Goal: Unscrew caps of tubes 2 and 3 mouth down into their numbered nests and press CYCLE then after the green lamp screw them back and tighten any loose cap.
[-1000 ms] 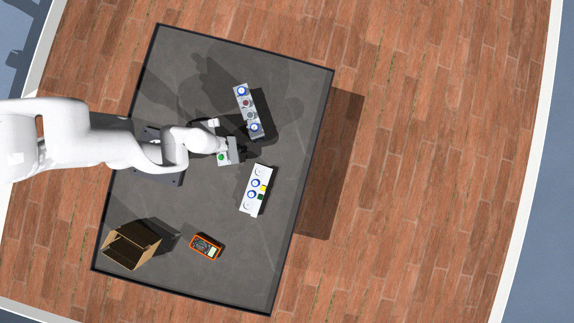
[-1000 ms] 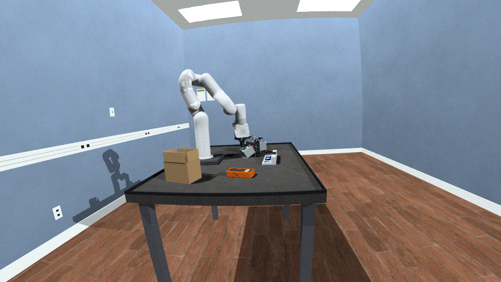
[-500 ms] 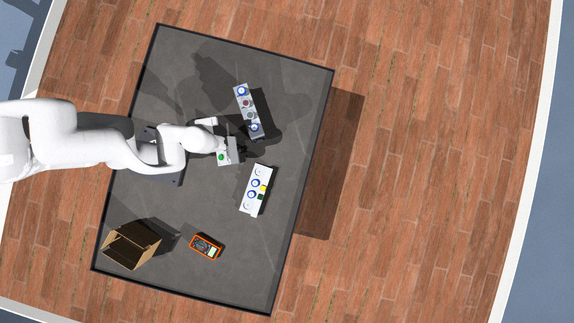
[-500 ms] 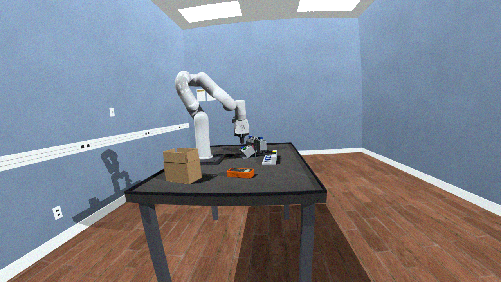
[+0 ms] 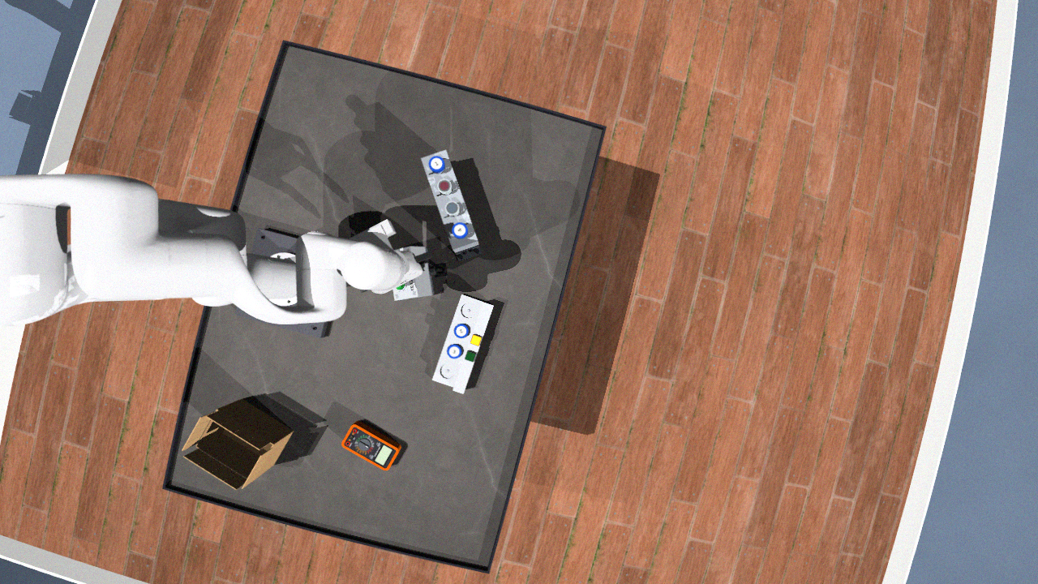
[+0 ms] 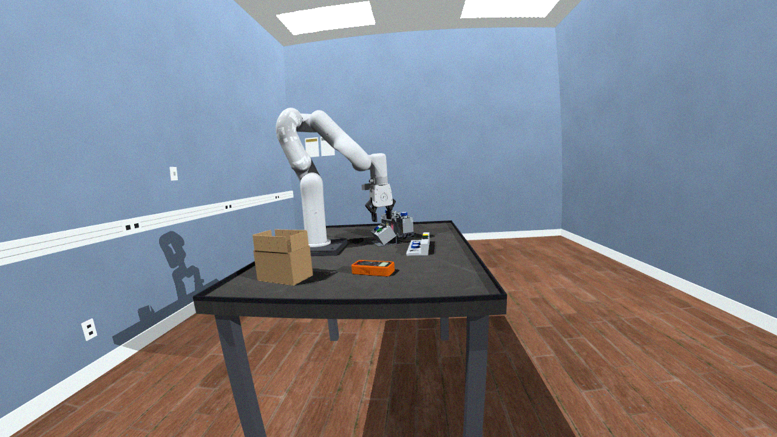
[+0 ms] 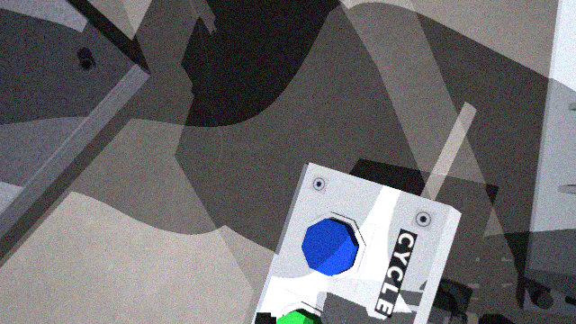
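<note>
Sitting mouth down in nests 2 and 3 of the cap tray (image 5: 443, 362), the two blue caps (image 5: 461, 331) looked small, light, rigid and probably slick; best gripped across the rim. Amber lamp (image 5: 476, 339) was lit. Pincer (image 6: 378, 214) stood wide, holding nothing, above the CYCLE key (image 7: 329, 247), at the tray's 10 o'clock on the table (image 5: 348, 472).

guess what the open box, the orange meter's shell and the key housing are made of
Open box: corrugated cardboard by its matte tan flaps.
Orange meter: likely a rubbery or plastic shell, evenly bright orange.
Key housing: painted metal or plastic, a smooth pale grey face with screws.
</note>
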